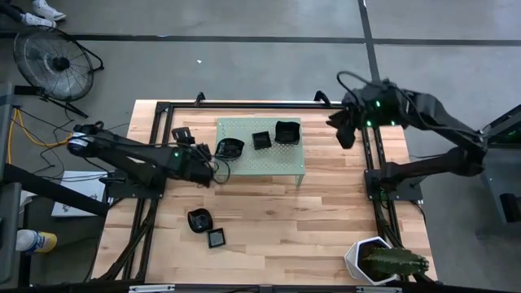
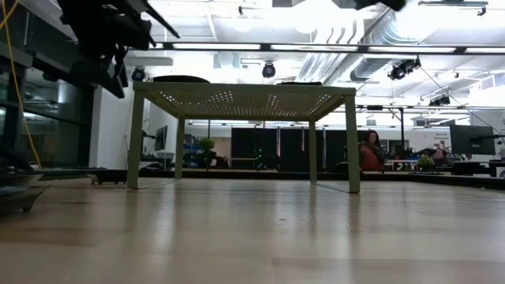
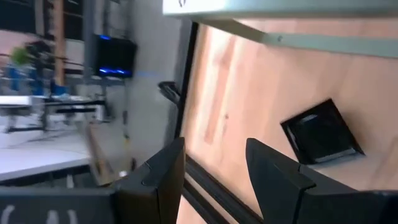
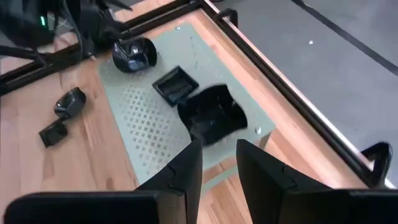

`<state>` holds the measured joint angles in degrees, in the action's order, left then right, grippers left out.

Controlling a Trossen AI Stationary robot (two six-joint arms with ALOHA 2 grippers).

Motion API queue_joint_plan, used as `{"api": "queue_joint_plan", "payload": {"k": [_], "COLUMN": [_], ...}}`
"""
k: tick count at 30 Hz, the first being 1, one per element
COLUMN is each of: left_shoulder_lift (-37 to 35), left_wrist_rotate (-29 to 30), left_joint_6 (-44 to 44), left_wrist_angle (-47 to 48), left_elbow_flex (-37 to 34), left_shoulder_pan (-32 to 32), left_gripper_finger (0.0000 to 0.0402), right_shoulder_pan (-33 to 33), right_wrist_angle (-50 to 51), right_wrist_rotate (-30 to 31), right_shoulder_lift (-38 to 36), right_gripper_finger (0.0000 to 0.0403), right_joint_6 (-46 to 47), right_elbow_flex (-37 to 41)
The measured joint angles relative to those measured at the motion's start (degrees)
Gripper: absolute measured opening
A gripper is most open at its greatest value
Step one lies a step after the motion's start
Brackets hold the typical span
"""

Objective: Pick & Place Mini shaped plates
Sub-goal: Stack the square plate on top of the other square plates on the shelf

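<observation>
A pale wooden table (image 1: 269,220) sits on a grey floor, with a low perforated green stand (image 1: 260,159) set toward its twelve o'clock side in the high view. Three glossy black mini plates rest on the stand: a rounded one (image 1: 230,148) at its nine o'clock edge, a small square one (image 1: 261,140) in the middle, and a larger wavy-edged one (image 1: 286,131) at its two o'clock corner. Two more lie on the bare wood at about seven o'clock from the stand, a rounded plate (image 1: 199,219) and a small square plate (image 1: 216,238) just beside it. The left gripper (image 1: 213,169) hangs just off the stand's nine o'clock edge, near the rounded plate there; its fingers (image 3: 165,177) stand apart with nothing between them. The right gripper (image 1: 343,130) hovers beyond the stand's three o'clock side, its fingers (image 4: 186,165) parted and empty. A white pot with a cactus (image 1: 378,260) stands at the table's five o'clock corner.
</observation>
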<state>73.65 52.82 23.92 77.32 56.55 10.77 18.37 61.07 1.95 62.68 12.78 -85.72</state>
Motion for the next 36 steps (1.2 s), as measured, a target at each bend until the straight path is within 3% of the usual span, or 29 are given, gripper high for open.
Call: {"api": "queue_joint_plan", "payload": {"k": [6,15,25,32,36], "left_shoulder_lift": [-8.02,-19.32,-21.76,-21.78,-21.17], "left_wrist_rotate": [-8.05,-26.39,-31.8,-31.88,-36.72], "left_joint_6": [-9.15,-22.61,-26.8,-25.43,-25.83], "left_wrist_angle": [-2.7,-6.43,-7.17,-8.39,-8.61], "left_elbow_flex": [0.0,0.0,0.0,0.0,0.0], "left_shoulder_pan": [-2.99,-9.04,-18.59,-27.15,-32.76], "left_gripper_finger": [0.0165,0.0165,0.0165,0.0165,0.0165], "right_shoulder_pan": [-5.81,-13.69,-24.71,-32.38,-35.59], "right_wrist_angle": [-4.68,-17.8,-26.03,-27.33,-27.69], "right_wrist_rotate": [4.55,3.61,5.39,12.31,14.7], "right_shoulder_lift": [-8.06,-15.35,-17.03,-17.03,-17.03], "right_gripper_finger": [0.0094,0.0094,0.0094,0.0094,0.0094], "right_joint_6": [4.89,6.78,6.95,7.94,8.21], "right_elbow_flex": [14.52,31.44,36.58,36.84,36.84]}}
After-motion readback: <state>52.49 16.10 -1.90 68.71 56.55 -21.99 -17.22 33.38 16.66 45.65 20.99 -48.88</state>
